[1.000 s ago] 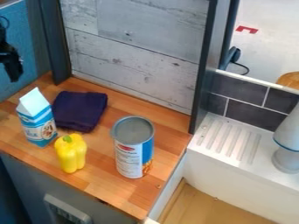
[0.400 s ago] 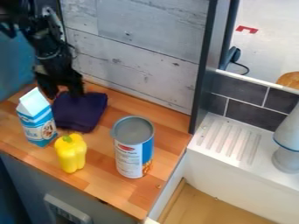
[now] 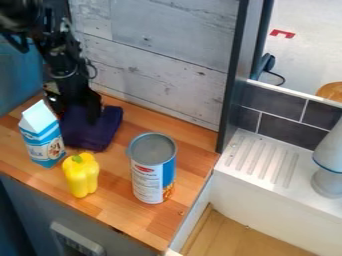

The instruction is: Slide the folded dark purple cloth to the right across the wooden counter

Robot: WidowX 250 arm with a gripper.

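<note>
- Above the far-left part of the wooden counter (image 3: 127, 225), the black gripper (image 3: 75, 116) is pointed down at the folded dark purple cloth (image 3: 87, 137), an angle by which soft fabric can be met from above.
- The claw's two fingers are spread apart, and nothing is seen pinched between them; room for a fold of fabric is presumably left that way. Whether the cloth is touched by the tips cannot be told.
- The cloth is laid flat near the wall panel (image 3: 147, 65), just behind and beside the milk carton (image 3: 45, 137); by its folding, it is probably kept compact.
- The carton is stood upright on its base, its peaked top kept uppermost.
- The yellow pepper (image 3: 81, 175) is set stem-up near the front edge, seemingly balanced on its lobes.
- The can (image 3: 153, 170) is stood on its flat end, apart from the cloth, where steadiness is likely given.
</note>
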